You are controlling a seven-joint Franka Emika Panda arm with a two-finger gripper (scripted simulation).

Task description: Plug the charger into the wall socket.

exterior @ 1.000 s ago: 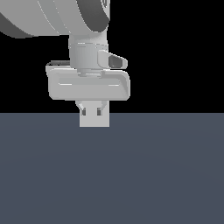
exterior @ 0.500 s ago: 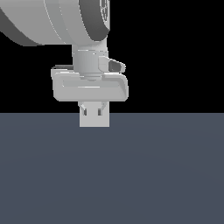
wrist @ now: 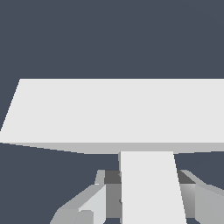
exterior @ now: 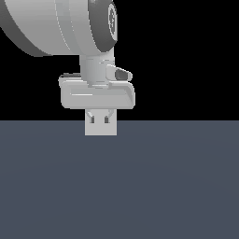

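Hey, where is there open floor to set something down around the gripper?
The dark floor is bare on both sides of the gripper and across the exterior view's whole lower part. It is crowded only right under the gripper, where the charger and the wall socket sit close together.

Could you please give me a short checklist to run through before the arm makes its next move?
1. Charger held: ok, it sits between the fingers of the gripper.
2. Wall socket in view: ok, upright directly below the hand in the exterior view.
3. Socket holes visible: ok, two dark marks near its centre.
4. Charger lined up with the holes: cannot tell, its front end is hidden.
5. Gap between charger and socket: cannot tell; they meet visually in the wrist view.
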